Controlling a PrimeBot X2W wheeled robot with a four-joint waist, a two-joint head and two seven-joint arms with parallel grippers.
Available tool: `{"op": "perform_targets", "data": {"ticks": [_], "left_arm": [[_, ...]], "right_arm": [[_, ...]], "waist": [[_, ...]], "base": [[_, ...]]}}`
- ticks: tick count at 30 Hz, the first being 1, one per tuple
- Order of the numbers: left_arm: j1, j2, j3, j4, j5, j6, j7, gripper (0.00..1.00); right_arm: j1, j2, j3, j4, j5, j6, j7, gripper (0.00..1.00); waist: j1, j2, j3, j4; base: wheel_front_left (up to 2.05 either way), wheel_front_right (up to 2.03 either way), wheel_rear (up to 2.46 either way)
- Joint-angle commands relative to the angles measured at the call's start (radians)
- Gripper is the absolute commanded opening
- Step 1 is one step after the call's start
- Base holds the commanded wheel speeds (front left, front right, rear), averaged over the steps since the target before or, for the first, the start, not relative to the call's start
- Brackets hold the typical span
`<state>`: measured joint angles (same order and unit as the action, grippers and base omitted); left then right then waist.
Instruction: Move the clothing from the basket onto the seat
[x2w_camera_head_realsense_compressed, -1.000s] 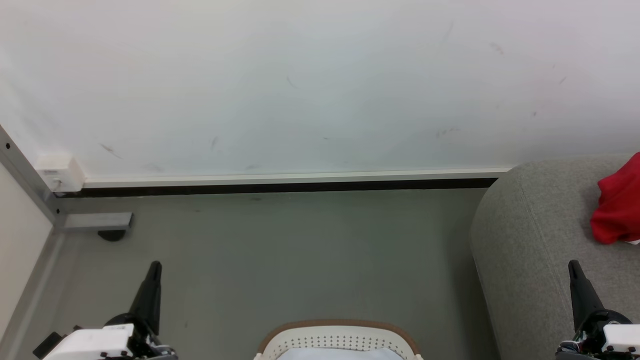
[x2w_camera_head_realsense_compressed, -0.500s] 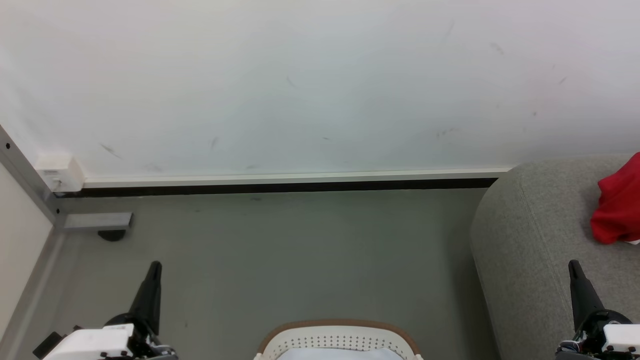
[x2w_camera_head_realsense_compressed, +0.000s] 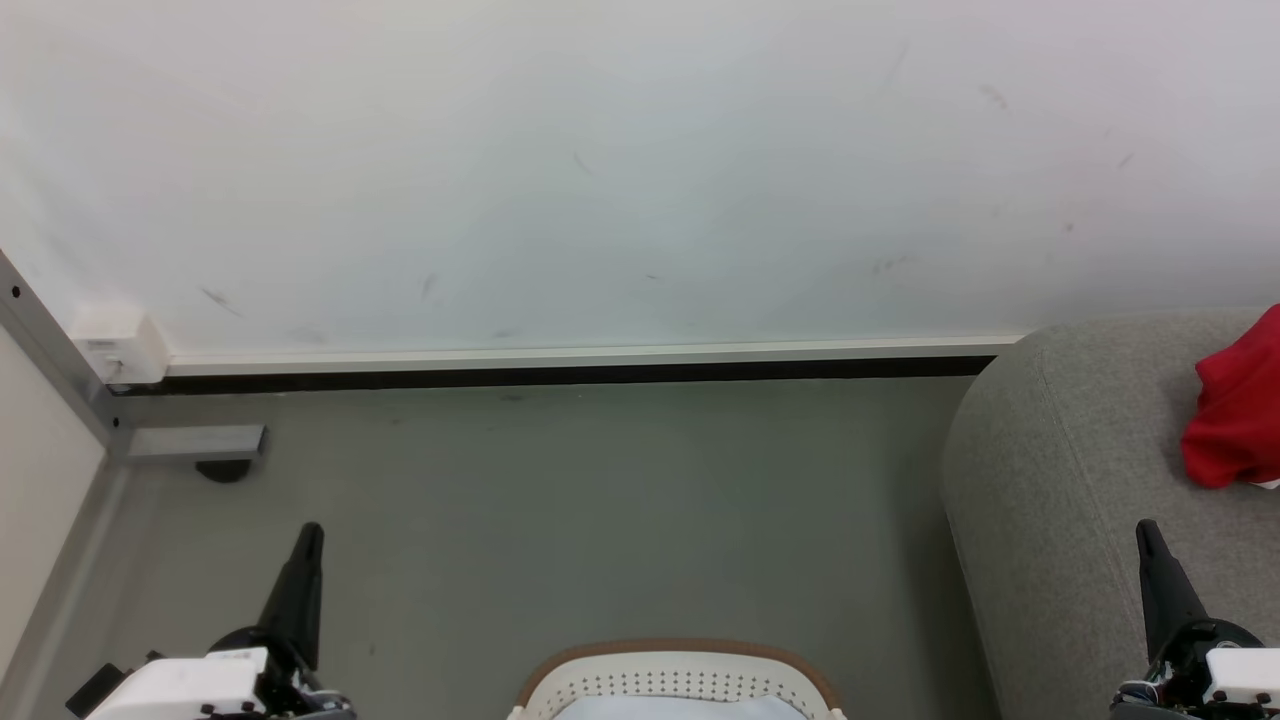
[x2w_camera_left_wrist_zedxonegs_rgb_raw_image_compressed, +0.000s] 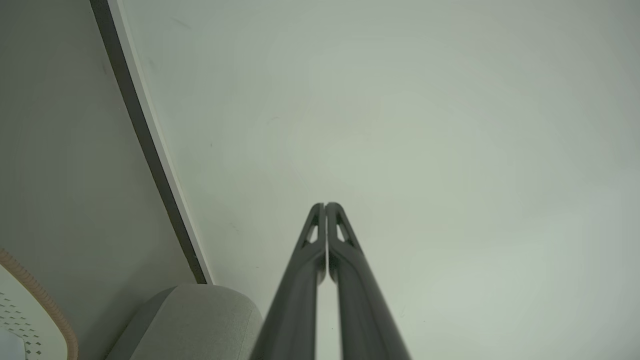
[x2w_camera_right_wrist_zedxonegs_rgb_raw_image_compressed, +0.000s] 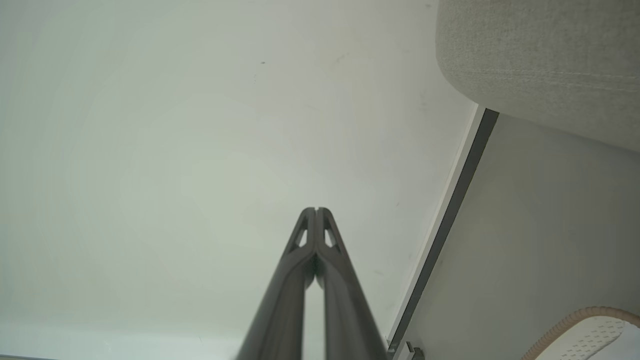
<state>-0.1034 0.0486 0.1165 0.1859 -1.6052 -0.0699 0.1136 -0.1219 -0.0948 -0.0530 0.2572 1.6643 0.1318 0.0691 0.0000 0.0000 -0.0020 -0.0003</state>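
A bright red garment (x2w_camera_head_realsense_compressed: 1237, 415) lies on the light grey seat (x2w_camera_head_realsense_compressed: 1070, 470) at the right edge of the head view. The white perforated basket (x2w_camera_head_realsense_compressed: 678, 678) with its brown rim peeks in at the bottom centre; its inside looks pale, with no red fabric visible there. My left gripper (x2w_camera_head_realsense_compressed: 308, 532) points up at the lower left, shut and holding nothing. My right gripper (x2w_camera_head_realsense_compressed: 1145, 530) points up at the lower right in front of the seat, also shut and holding nothing. In the wrist views both pairs of fingers (x2w_camera_left_wrist_zedxonegs_rgb_raw_image_compressed: 325, 206) (x2w_camera_right_wrist_zedxonegs_rgb_raw_image_compressed: 316, 210) touch at the tips.
A white wall (x2w_camera_head_realsense_compressed: 600, 170) with a pale skirting and dark gap runs across ahead. Grey floor (x2w_camera_head_realsense_compressed: 600, 500) lies between basket and wall. A metal frame post (x2w_camera_head_realsense_compressed: 60, 370) with a foot and a white socket box (x2w_camera_head_realsense_compressed: 120, 345) stands at the left.
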Motion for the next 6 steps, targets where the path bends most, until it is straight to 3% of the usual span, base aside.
{"op": "perform_targets", "data": {"ticks": [1, 6], "left_arm": [[-0.009, 0.002, 0.002, -0.003, -0.013, -0.004, 0.003, 0.0], [-0.009, 0.002, 0.002, -0.003, -0.013, -0.004, 0.003, 0.0]], "right_arm": [[-0.005, -0.007, 0.001, -0.004, 0.005, -0.002, -0.004, 0.0], [-0.005, -0.01, 0.003, -0.004, 0.008, -0.002, -0.007, 0.0]], "waist": [[0.0, 0.0, 0.0, 0.0], [0.0, 0.0, 0.0, 0.0]], "base": [[0.0, 0.0, 0.0], [0.0, 0.0, 0.0]]}}
